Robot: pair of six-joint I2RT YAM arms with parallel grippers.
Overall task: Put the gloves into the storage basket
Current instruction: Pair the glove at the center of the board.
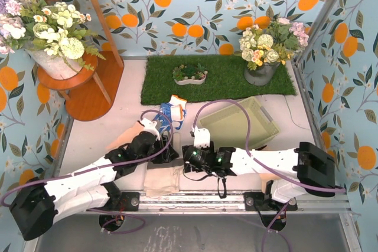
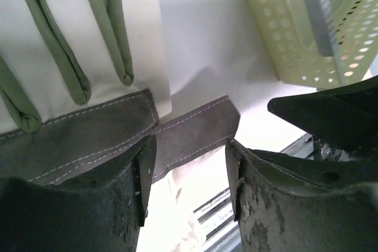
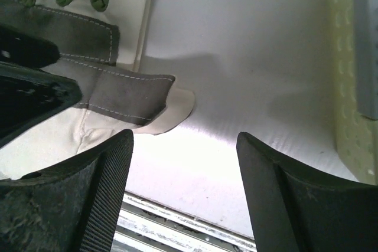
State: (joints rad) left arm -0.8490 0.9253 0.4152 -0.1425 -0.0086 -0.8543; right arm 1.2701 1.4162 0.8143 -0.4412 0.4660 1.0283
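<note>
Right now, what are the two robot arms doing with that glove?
Both arms are bent low over the grey-and-cream work glove at the near edge of the table. The left claw is open over its grey cuff band; the right claw is open beside it, holding nothing. No glove shows inside the pale green basket yet.

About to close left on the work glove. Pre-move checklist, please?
1. Left gripper open: ok.
2. Cuff band of work glove lies under the left jaws' gap: ok.
3. Right gripper open, over bare table, holding nothing: ok.
4. Storage basket has room for it: ok.
5. Clearance between the two grippers: small, but they are apart.
</note>
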